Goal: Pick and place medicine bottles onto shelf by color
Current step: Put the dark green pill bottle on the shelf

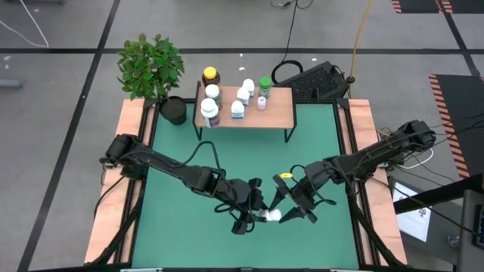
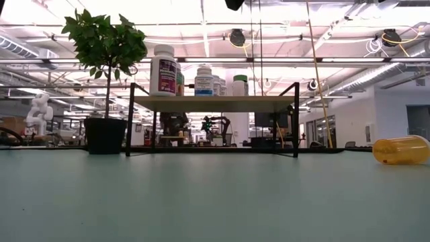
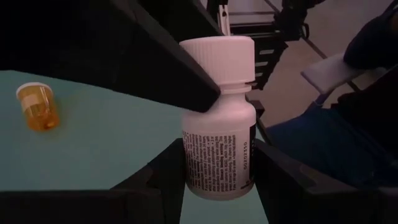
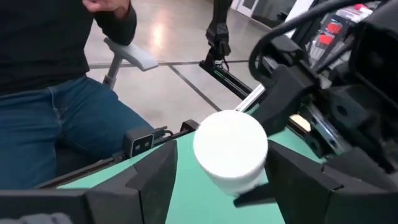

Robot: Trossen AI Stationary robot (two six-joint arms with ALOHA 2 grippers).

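My left gripper (image 1: 259, 214) is shut on a white medicine bottle (image 1: 270, 215) above the table's near middle. Its white cap (image 4: 230, 149) points at my right gripper (image 4: 224, 183). That gripper's fingers stand open on either side of the cap; whether they touch it I cannot tell. An orange bottle (image 3: 37, 107) lies on its side on the green table, also seen in the low view (image 2: 401, 149). The wood-topped shelf (image 1: 276, 113) at the far middle bears several bottles, among them an amber one with a yellow cap (image 1: 210, 75) and a green one (image 1: 265, 85). My left gripper pinches the white bottle's labelled body (image 3: 217, 162) near its base, one finger (image 3: 168, 174) on each side. The bottle is lifted clear of the table, and its cap end (image 3: 217, 59) sticks out beyond the fingers toward my right arm.
A potted plant (image 1: 155, 72) stands at the far left beside the shelf. A black keyboard (image 1: 314, 79) lies behind the table's far edge. A seated person in jeans (image 4: 50, 130) is beyond the table's near side.
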